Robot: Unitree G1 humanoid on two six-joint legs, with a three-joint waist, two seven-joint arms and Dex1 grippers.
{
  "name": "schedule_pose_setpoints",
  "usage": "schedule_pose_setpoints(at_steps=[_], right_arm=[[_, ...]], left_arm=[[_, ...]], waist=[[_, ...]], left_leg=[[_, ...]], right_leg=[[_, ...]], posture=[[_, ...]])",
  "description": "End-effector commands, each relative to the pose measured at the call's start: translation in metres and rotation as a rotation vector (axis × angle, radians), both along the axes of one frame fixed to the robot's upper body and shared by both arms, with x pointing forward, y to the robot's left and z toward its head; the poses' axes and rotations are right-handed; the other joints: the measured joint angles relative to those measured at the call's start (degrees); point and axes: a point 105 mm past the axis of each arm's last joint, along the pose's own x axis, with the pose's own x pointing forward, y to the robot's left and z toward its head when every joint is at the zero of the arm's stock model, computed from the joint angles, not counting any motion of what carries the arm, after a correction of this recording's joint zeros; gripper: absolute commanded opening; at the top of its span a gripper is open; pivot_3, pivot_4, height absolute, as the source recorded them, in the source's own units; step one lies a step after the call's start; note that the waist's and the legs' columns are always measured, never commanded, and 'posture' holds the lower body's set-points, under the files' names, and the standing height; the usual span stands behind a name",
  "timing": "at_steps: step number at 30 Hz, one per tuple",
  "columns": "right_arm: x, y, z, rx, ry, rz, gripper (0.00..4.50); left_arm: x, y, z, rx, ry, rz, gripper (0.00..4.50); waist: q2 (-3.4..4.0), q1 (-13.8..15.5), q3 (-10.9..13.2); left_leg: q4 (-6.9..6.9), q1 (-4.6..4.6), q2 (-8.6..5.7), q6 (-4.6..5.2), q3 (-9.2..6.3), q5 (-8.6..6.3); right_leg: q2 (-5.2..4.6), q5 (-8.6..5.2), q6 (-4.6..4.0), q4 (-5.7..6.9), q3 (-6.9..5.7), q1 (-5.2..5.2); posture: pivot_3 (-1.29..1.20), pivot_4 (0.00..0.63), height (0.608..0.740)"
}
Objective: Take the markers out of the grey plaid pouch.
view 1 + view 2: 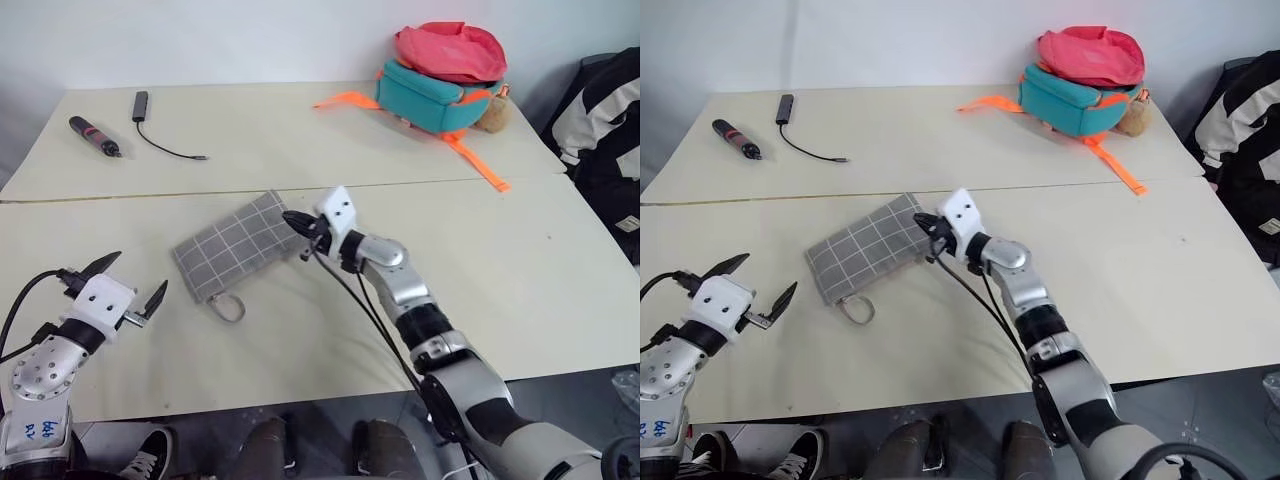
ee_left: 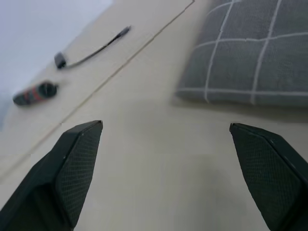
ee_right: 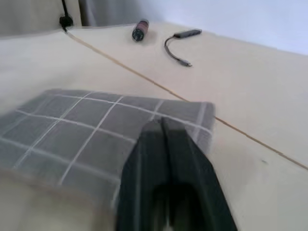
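Bench (image 1: 520, 300): pale cream surface in front of me, made of two boards meeting at a seam that runs across the middle.
Near board: the grey plaid pouch (image 1: 235, 248) lies flat and skewed, one corner reaching the seam, its small loop strap (image 1: 227, 306) resting on the surface at the end nearer me.
Far board, my left: a black-and-red pen-like tool (image 1: 94, 136) lies beside a slim dark adapter with thin cable (image 1: 160, 128); the two are apart.
Far board, my right: a teal-and-pink backpack (image 1: 442, 78) sits near the back edge, its orange straps (image 1: 478, 160) trailing over the surface.
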Motion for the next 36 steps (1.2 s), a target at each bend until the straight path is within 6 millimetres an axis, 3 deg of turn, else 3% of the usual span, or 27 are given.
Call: schedule_pose_setpoints(at_steps=[1,6,11,22,26,36], right_arm=[[0.008,0.008,-0.001,-0.047,-0.039,-0.034,0.02],[0.018,0.008,-0.026,-0.199,-0.023,-0.12,0.02],[0.024,0.004,-0.037,-0.275,-0.008,-0.167,0.02],[0.021,0.005,-0.031,-0.251,-0.017,-0.131,0.02],[0.021,0.002,-0.031,-0.246,-0.02,-0.122,0.0],[0.022,-0.003,-0.022,-0.212,-0.04,-0.116,0.0]], left_arm=[[0.005,-0.009,0.002,0.121,-0.022,-0.082,4.5],[0.011,-0.014,-0.004,0.256,-0.023,-0.16,4.5],[0.02,-0.028,-0.009,0.365,-0.032,-0.26,4.5],[0.044,-0.051,-0.015,0.452,-0.034,-0.393,4.5],[0.046,-0.048,-0.02,0.419,0.004,-0.398,3.57],[0.039,-0.056,-0.031,0.34,0.054,-0.452,0.42]], waist=[[-0.05,0.03,-0.03],[-0.05,-0.25,-0.03],[-0.04,-0.34,-0.02],[0.0,0.17,-0.04],[0.01,-0.04,-0.05],[0.1,-0.29,-0.1]], left_leg=[[0.0,-0.01,0.0,0.0,-0.01,0.0],[-0.03,0.0,0.03,-0.12,0.0,-0.05],[-0.04,0.02,0.03,-0.18,0.0,-0.02],[-0.04,0.07,-0.01,-0.22,0.01,0.0],[-0.06,0.08,0.0,-0.04,0.03,0.11],[-0.06,0.13,0.01,-0.02,0.02,0.11]], right_leg=[[0.0,0.0,0.0,0.0,0.0,0.0],[0.03,0.0,-0.01,0.0,0.01,-0.02],[0.03,0.0,-0.01,0.06,0.02,-0.02],[0.0,0.0,-0.01,0.11,0.03,0.01],[0.01,0.0,-0.01,0.14,0.02,0.0],[-0.02,0.0,-0.01,0.22,0.01,0.0]], posture=[[0.0,0.15,0.74],[0.0,0.15,0.74],[0.0,0.15,0.74],[0.0,0.15,0.74],[0.0,0.15,0.74],[0.0,0.15,0.74]])
